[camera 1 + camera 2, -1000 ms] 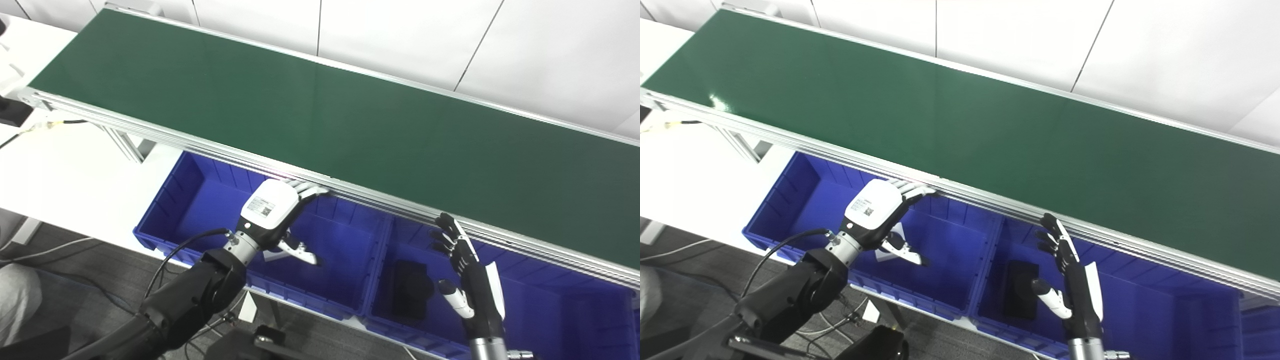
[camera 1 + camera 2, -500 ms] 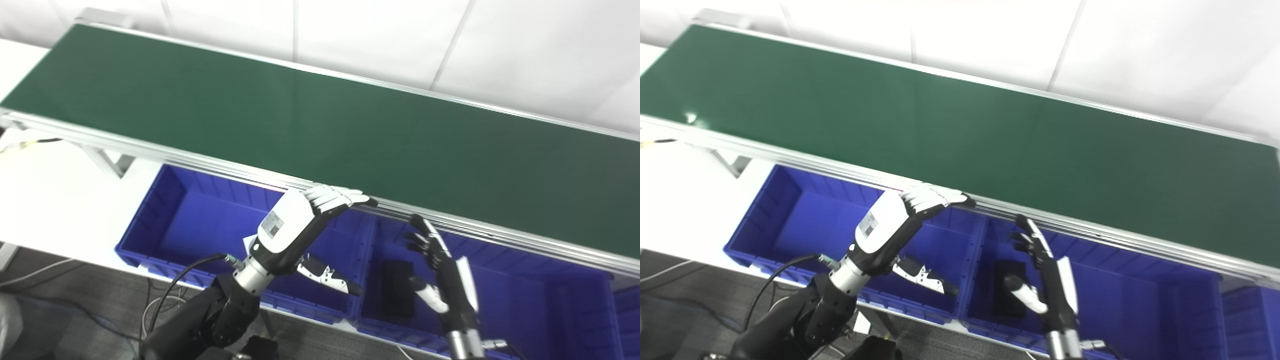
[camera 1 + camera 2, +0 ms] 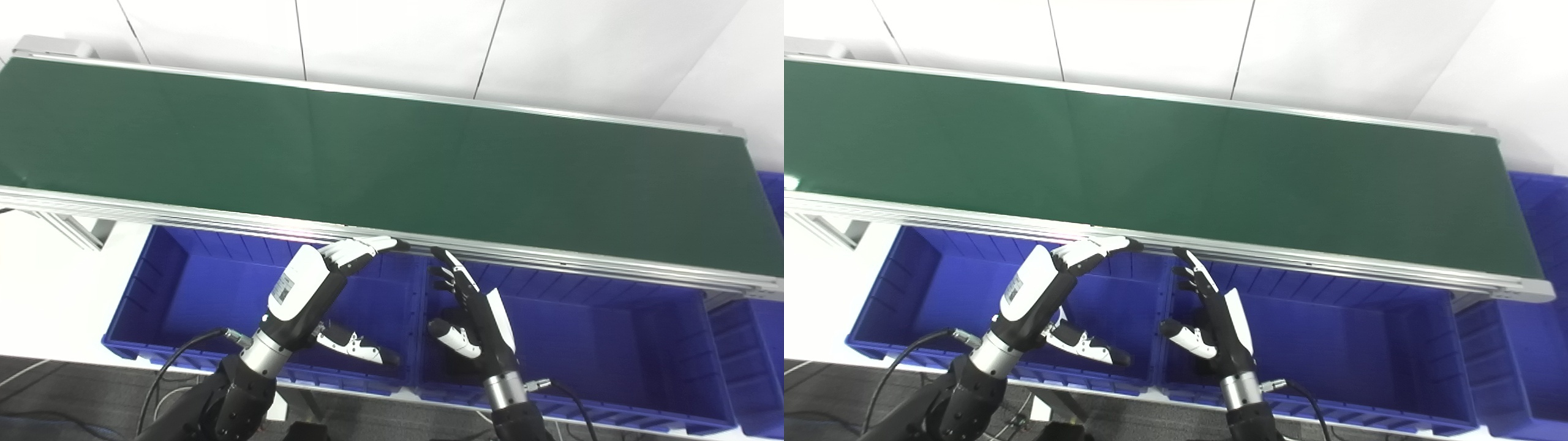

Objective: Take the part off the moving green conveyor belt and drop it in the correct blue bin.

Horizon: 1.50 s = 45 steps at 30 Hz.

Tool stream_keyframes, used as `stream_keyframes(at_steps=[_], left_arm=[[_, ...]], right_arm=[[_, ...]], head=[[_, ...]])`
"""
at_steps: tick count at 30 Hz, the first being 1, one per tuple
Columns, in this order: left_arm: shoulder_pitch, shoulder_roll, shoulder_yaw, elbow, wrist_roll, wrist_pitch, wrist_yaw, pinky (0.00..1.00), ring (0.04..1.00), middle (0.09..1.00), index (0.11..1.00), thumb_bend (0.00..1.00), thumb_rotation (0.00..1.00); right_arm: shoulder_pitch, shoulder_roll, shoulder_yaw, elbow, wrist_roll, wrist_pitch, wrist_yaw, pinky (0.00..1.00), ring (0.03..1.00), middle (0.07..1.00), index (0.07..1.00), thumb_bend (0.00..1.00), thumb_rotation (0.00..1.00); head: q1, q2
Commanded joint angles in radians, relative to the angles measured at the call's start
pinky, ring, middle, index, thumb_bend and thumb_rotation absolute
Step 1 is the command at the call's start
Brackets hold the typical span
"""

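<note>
The green conveyor belt (image 3: 392,165) spans the frame left to right, and no part is visible on its surface. Below its aluminium front rail (image 3: 551,260) stand blue bins on the white bench (image 3: 43,288): a left bin (image 3: 184,294), a middle bin (image 3: 612,343), and a third bin (image 3: 753,343) partly in frame at the far right, three counted. The left hand (image 3: 309,288) hovers over the left bin, fingers extended and apart, thumb spread, holding nothing; its fingertips (image 3: 386,244) reach the front rail. The right hand (image 3: 474,312) hovers over the left end of the middle bin, upright, fingers spread, holding nothing, and it hides the bin floor behind it. Two hands counted.
</note>
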Motion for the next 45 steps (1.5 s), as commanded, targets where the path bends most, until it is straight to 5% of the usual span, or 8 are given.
stream_keyframes(at_steps=[1,6,14,21,27,34,37,45], left_arm=[[-0.019,-0.004,-0.016,-0.001,-0.035,-0.028,0.016,0.66,0.779,0.833,0.827,0.84,0.41],[-0.021,-0.023,-0.040,0.025,-0.044,-0.028,0.025,0.74,0.814,0.851,0.838,0.84,0.45],[-0.026,-0.047,-0.055,0.073,-0.037,-0.028,0.039,0.72,0.807,0.852,0.843,0.84,0.46],[-0.033,-0.044,-0.063,0.088,-0.072,-0.028,0.035,0.71,0.793,0.848,0.842,0.84,0.47],[-0.008,-0.037,-0.024,0.038,-0.172,-0.028,-0.037,0.71,0.806,0.863,0.853,0.85,0.47],[0.045,-0.039,0.080,-0.027,-0.341,-0.027,-0.186,0.80,0.886,0.914,0.912,0.81,0.48],[0.063,-0.048,0.117,-0.035,-0.394,-0.027,-0.230,0.93,0.939,0.944,0.947,0.72,0.45],[0.060,-0.097,0.188,0.019,-0.465,-0.028,-0.310,0.84,0.893,0.925,0.931,0.76,0.53]], right_arm=[[-0.015,-0.003,0.008,-0.009,0.003,-0.049,-0.028,0.77,0.846,0.930,0.902,0.94,0.87],[-0.014,-0.026,0.026,-0.001,-0.006,-0.049,-0.055,0.76,0.840,0.927,0.910,0.95,0.91],[-0.022,-0.053,0.041,0.026,0.027,-0.049,-0.057,0.77,0.843,0.921,0.918,0.97,0.90],[-0.034,-0.058,0.060,0.040,0.015,-0.049,-0.086,0.76,0.837,0.913,0.920,0.96,0.91],[-0.031,-0.051,0.070,0.007,0.009,-0.049,-0.090,0.77,0.843,0.925,0.927,0.95,0.91],[-0.027,0.002,0.050,-0.031,-0.012,-0.049,-0.067,0.78,0.839,0.926,0.918,0.95,0.91],[-0.032,0.025,0.030,-0.047,-0.031,-0.048,-0.052,0.75,0.828,0.926,0.910,0.94,0.90],[-0.015,0.043,-0.043,-0.111,-0.031,-0.047,0.017,0.73,0.801,0.917,0.900,0.96,0.90]], head=[[0.017,-0.012],[0.050,-0.037],[0.112,-0.082],[0.109,-0.073],[0.047,0.014],[-0.166,0.138],[-0.163,0.181],[-0.099,0.242]])
